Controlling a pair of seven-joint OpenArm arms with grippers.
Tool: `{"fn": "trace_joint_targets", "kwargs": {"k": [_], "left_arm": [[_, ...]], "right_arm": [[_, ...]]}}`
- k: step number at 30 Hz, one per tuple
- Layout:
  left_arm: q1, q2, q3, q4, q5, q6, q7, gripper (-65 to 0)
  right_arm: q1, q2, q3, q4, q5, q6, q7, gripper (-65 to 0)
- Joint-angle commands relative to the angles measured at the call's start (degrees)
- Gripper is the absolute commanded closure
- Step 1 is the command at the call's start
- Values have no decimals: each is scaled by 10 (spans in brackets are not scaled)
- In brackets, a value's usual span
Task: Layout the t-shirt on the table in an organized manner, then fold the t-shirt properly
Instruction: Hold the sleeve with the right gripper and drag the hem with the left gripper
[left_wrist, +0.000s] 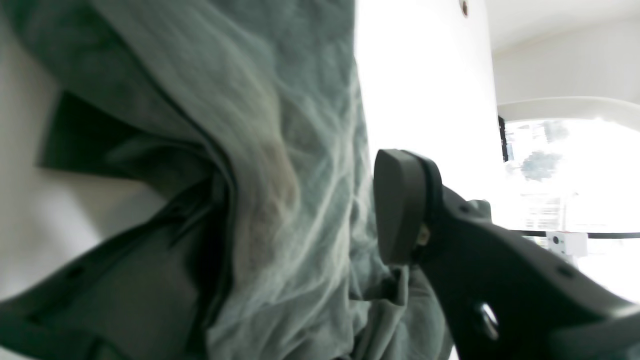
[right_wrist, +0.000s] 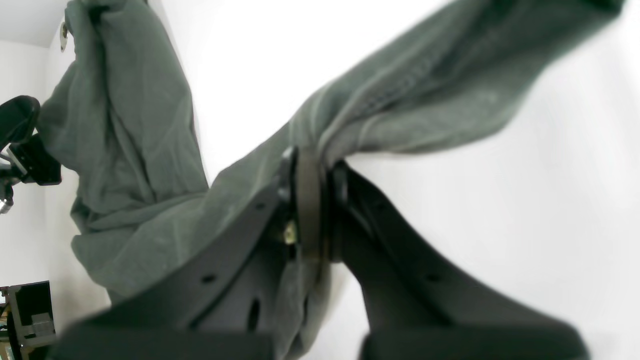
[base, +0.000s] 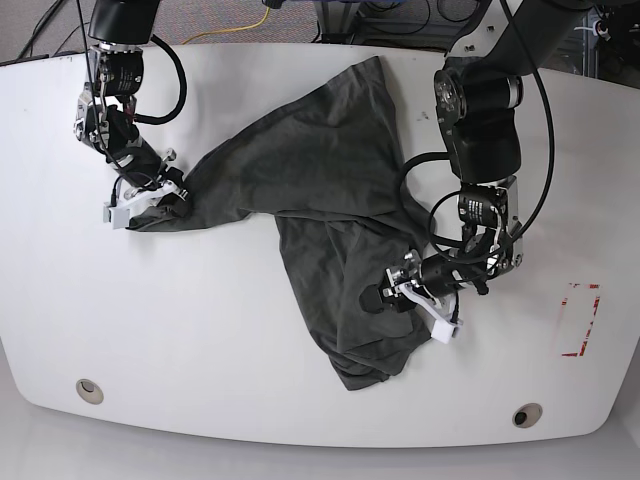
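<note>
Spreading the t-shirt (base: 300, 190) flat is the step in hand, and from the left of the base view the right gripper (base: 165, 195) is clamped shut on a bunched edge of the cloth, probably a sleeve or hem corner, though the crumpling makes it hard to say which. The right wrist view confirms that pinch: fabric is squeezed between the 2 closed fingers and trails away in 2 lobes over the table (base: 220, 350). The shirt itself lies crumpled across the middle of the glossy white tabletop, one part reaching toward the far edge and another hanging down toward the near edge. Further right, the left gripper (base: 400, 290) sits at the shirt's right-hand fold with its jaws apart; the left wrist view shows one finger pad (left_wrist: 400, 205) clear of the cloth, so nothing seems held there. To do this well, that claw should close on a distinct edge rather than a thick wad, then both arms should draw apart low and evenly. At far right a red tape rectangle (base: 578, 320) lies well apart from the cloth.
</note>
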Motion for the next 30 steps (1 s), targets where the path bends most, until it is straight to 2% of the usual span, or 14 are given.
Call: {"fn": "trace_joint_targets", "kwargs": {"k": [1, 13, 22, 30], "left_arm": [[-12, 2, 1, 12, -13, -6, -5, -332], [-12, 2, 1, 15, -14, -8, 26, -331], [-10, 12, 1, 93, -14, -7, 64, -331], [-11, 13, 1, 107, -13, -6, 65, -331]], "right_arm": [[8, 10, 3, 8, 7, 7, 9, 0], [8, 10, 3, 8, 7, 7, 9, 0], [8, 10, 3, 8, 7, 7, 9, 0], [8, 10, 3, 8, 7, 7, 9, 0]]}}
